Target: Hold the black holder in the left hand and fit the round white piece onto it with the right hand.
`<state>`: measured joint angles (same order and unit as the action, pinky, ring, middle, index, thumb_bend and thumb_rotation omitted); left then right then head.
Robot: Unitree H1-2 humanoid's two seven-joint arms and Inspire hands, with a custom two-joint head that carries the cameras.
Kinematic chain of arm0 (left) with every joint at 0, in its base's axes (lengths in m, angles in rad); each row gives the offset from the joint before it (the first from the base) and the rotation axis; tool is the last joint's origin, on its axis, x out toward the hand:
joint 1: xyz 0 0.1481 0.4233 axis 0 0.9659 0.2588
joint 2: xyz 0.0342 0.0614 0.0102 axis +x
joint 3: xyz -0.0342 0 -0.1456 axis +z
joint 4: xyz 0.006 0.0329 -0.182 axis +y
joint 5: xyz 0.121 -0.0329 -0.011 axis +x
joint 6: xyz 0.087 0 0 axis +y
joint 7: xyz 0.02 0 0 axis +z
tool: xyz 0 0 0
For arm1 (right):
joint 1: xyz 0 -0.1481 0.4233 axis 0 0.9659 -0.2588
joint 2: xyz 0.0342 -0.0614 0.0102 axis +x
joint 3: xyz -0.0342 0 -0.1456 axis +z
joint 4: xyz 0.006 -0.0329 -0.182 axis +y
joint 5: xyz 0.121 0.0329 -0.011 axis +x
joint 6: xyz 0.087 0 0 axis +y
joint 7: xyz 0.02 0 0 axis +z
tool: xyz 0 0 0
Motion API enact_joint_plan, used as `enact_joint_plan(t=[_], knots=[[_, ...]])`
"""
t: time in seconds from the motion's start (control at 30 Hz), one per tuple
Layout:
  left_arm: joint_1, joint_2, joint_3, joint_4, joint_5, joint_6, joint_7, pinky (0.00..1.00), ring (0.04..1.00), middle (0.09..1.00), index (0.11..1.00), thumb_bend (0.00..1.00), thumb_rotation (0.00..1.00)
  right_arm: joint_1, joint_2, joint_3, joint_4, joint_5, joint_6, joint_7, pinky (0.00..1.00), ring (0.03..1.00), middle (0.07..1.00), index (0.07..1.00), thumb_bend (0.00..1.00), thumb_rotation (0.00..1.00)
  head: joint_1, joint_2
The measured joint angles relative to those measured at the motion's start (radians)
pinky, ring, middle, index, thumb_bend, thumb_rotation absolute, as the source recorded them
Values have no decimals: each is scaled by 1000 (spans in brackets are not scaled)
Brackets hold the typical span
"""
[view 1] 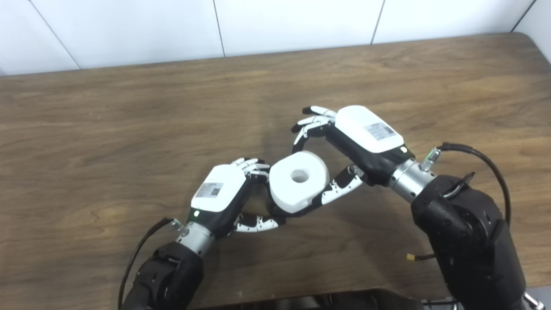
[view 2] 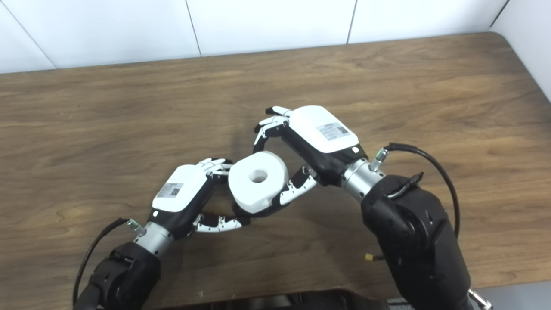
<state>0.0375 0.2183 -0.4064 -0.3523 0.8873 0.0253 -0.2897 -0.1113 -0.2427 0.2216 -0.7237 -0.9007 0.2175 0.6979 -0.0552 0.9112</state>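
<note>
The round white piece (view 1: pixel 297 181), a thick ring with a centre hole, sits tilted between my two hands above the table; it also shows in the right eye view (view 2: pixel 257 181). My right hand (view 1: pixel 344 146) grips it, one finger at its far edge and thumb under its near right edge. My left hand (view 1: pixel 228 193) is closed just left of the piece, fingers curled at its left side and thumb reaching beneath it. The black holder (view 1: pixel 275 210) shows only as a dark sliver under the piece; the rest is hidden by the piece and my left hand.
The wooden table (view 1: pixel 129 129) spreads around both hands, with a white tiled wall (view 1: pixel 275 21) behind its far edge. A black cable (view 1: pixel 486 161) loops off my right wrist and another (view 1: pixel 137 254) off my left wrist.
</note>
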Motion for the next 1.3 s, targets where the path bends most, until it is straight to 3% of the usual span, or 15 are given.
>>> enact_joint_plan(t=[0.93, 1.3], knots=[[2, 0, 3, -7, -2, 1, -8, 898, 874, 800, 486, 517, 58, 12, 8, 11, 1, -9, -15, -18, 794, 915, 791, 483, 519, 146, 2, 8], [2, 0, 3, -8, 0, 3, -10, 895, 874, 801, 486, 516, 58, 11, 4, 6, -12, -1, 1, 21, 788, 912, 784, 482, 521, 144, -3, 9]])
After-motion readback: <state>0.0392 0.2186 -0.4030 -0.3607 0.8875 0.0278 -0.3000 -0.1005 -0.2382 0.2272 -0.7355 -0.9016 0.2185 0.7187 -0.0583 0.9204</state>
